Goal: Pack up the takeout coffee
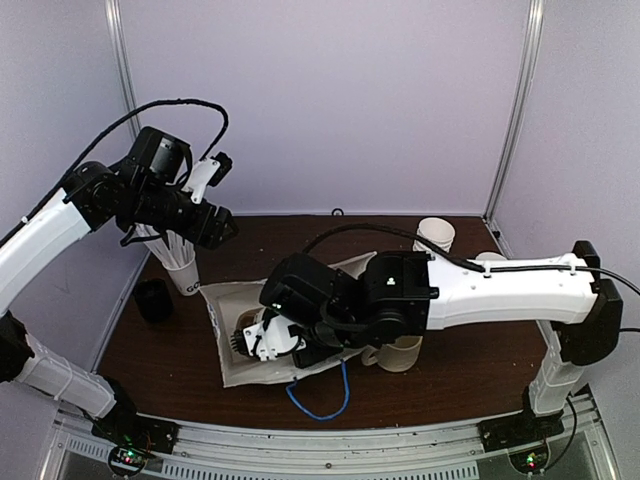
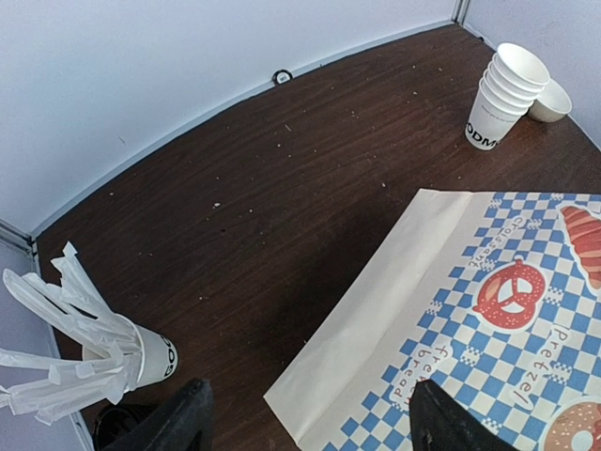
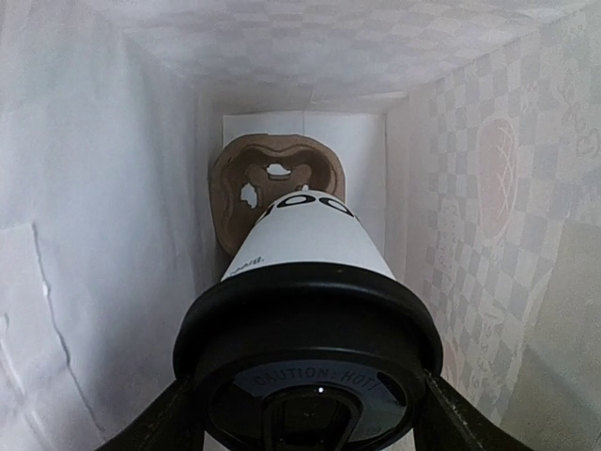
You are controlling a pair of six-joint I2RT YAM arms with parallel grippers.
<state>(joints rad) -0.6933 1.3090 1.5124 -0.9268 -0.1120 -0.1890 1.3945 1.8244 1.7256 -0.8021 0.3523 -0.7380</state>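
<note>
Right up close on the right wrist view, the right gripper (image 3: 310,418) has its jaws clamped on either side of the black lid (image 3: 310,329) of a coffee cup (image 3: 305,240), so I'm calling that a firm hold just under the rim. The cup's long axis runs straight away from me down the length of the paper bag (image 3: 113,235): the lid faces back toward the wrist and the lettered base points into the bag's closed end. Past the base sits a brown cardboard cup carrier (image 3: 235,188) on the bag's bottom, but I can't tell whether the cup touches it. From the top view, the bag stands upright on the table (image 2: 282,188) with the right arm reaching in from the right. A blue cord (image 1: 320,400) loops at the near edge just beside the bag, and a mug (image 1: 400,352) stands close under the right arm. Further out, the left gripper (image 2: 315,425) hangs high over the left rear of the table, jaws spread wide with nothing between them. Below it I see a cup of wrapped straws (image 2: 141,355), and at the far right corner a stack of paper cups (image 2: 502,89).
</note>
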